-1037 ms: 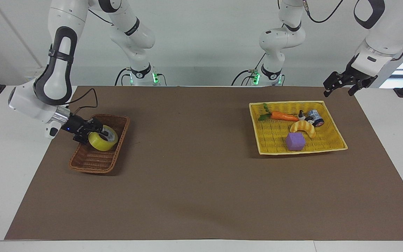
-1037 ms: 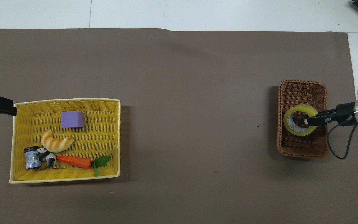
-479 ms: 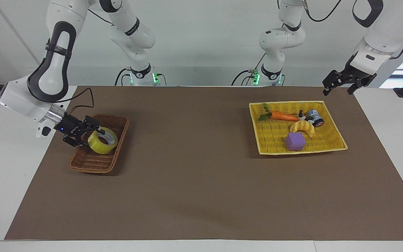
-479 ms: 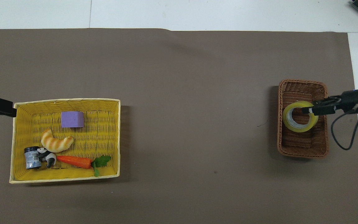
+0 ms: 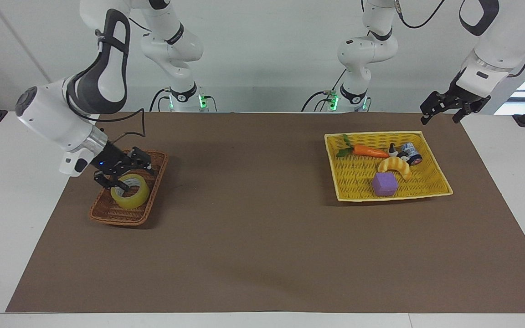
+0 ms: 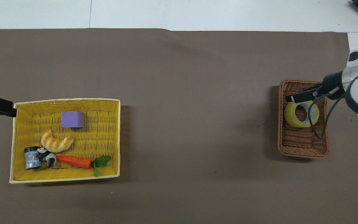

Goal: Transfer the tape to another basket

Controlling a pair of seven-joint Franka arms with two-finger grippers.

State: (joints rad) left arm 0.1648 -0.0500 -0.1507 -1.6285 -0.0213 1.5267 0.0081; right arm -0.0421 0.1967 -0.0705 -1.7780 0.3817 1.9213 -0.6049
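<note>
tape in basket, right arm's end

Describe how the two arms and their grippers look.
Both arms are glossy white with black panels and joint bands. The right gripper is black with a small blue light and a looping black cable; the left gripper is black too. Green lights glow at both bases.

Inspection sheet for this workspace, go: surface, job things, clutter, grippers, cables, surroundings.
Surface: brown mat on a white table.
Job's things: tape lies in the brown basket, at the right arm's end.
Clutter: yellow tray at the left arm's end holds carrot, croissant, purple block, jar, panda figure.
Grippers: right gripper open, just over the tape; left gripper open, waiting by the tray.
Cables: black cable loops from the right wrist over the basket.
Surroundings: pale wall behind the table.
</note>
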